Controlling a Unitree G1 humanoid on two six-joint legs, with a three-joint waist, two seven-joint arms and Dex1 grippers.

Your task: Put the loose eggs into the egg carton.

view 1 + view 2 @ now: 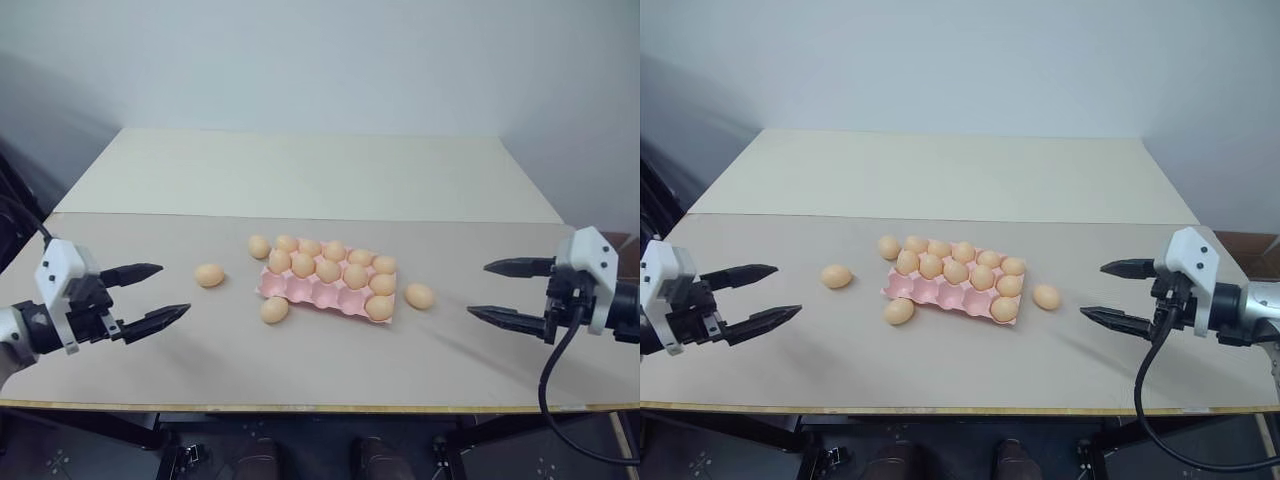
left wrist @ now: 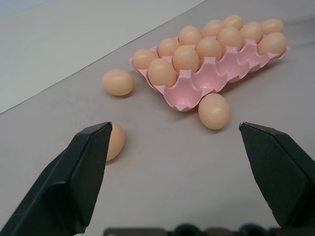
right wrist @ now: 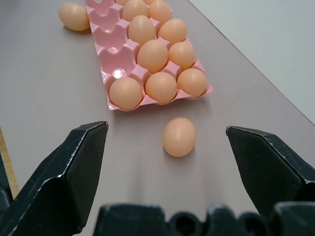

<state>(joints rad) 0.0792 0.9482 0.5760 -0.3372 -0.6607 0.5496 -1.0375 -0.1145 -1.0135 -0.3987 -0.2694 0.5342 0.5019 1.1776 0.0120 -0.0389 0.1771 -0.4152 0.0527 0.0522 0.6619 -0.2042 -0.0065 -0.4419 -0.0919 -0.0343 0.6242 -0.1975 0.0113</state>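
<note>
Tabletop [image 1: 300,370] holds one egg carton [image 1: 300,290] and four loose eggs [image 1: 209,275].

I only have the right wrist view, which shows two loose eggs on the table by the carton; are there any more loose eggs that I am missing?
Observer: Yes, two more. The left-side egg lies on the table well clear of the egg carton.
Operator: Thank you, and where is the other one?
Observer: The corner egg lies on the table just beside the carton's far left corner.
Operator: Is the left hand busy with either?
Observer: No, the left hand is open and empty, short of the left-side egg.
</note>
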